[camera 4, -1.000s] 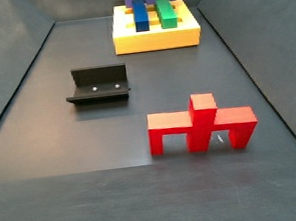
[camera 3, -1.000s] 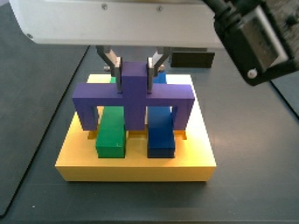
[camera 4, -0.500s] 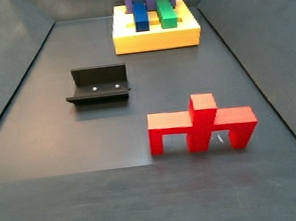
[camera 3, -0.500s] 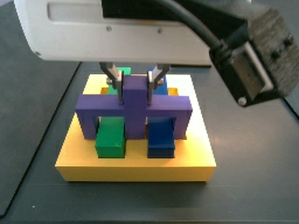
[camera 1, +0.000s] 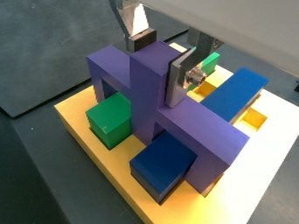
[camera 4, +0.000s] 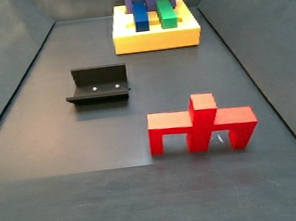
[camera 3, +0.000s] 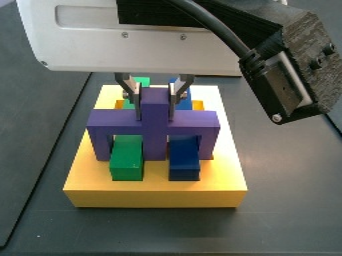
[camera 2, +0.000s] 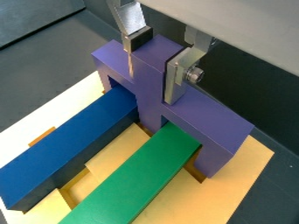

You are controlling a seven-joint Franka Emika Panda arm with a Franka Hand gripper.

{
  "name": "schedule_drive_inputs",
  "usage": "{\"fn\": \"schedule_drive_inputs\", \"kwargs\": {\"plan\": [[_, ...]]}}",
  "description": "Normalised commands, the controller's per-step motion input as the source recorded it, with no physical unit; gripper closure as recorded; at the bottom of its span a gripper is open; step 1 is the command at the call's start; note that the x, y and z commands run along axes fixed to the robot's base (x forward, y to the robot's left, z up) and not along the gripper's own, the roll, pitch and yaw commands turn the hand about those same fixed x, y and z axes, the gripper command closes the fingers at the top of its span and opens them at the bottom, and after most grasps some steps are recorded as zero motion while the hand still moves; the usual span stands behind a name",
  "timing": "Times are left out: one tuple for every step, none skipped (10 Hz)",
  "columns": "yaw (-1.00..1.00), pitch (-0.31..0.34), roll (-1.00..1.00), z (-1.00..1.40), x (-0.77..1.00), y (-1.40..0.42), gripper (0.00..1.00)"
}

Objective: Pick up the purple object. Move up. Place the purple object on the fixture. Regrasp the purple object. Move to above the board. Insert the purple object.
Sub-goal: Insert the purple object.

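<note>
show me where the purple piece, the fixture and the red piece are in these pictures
purple object [camera 1: 146, 96]: a wrist view, on its upright stem, between the gripper [camera 1: 160, 61] fingers.
fixture [camera 4: 98, 86]: a side view, on its upright back plate.
red piece [camera 4: 200, 127]: a side view, on its front face.

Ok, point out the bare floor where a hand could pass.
Bare floor lies between the fixture and the yellow board, and ahead of the red object. Crowded: the board, where the gripper grips the purple object over the green and blue blocks.
</note>
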Motion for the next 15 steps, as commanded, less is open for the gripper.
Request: {"fn": "schedule_drive_inputs", "kwargs": {"plan": [[0.00, 0.017, 0.00, -0.04, 0.10, 0.05, 1.00], [0.00, 0.023, 0.00, -0.02, 0.11, 0.03, 1.00], [0.00, 0.030, 0.00, -0.01, 0.10, 0.00, 1.00], [0.00, 0.020, 0.00, 0.00, 0.07, 0.00, 1.00], [0.00, -0.014, -0.09, -0.25, 0.00, 0.00, 1.00], [0.00, -0.044, -0.16, -0.49, 0.00, 0.00, 1.00], [-0.04, -0.039, -0.16, -0.64, 0.07, 0.00, 1.00], [-0.10, -0.007, -0.11, -0.50, 0.09, 0.00, 1.00], [-0.14, 0.000, 0.00, -0.25, 0.22, 0.00, 1.00], [-0.19, 0.074, 0.04, -0.12, 0.34, -0.07, 1.00], [-0.25, 0.097, 0.07, -0.19, 0.31, -0.08, 1.00], [-0.13, 0.034, 0.00, -0.26, 0.06, 0.00, 1.00], [0.00, 0.000, 0.00, -0.28, 0.00, 0.00, 1.00], [0.00, -0.014, -0.01, -0.43, -0.08, 0.00, 1.00], [0.00, -0.080, -0.02, -0.62, -0.15, 0.00, 1.00]]}}
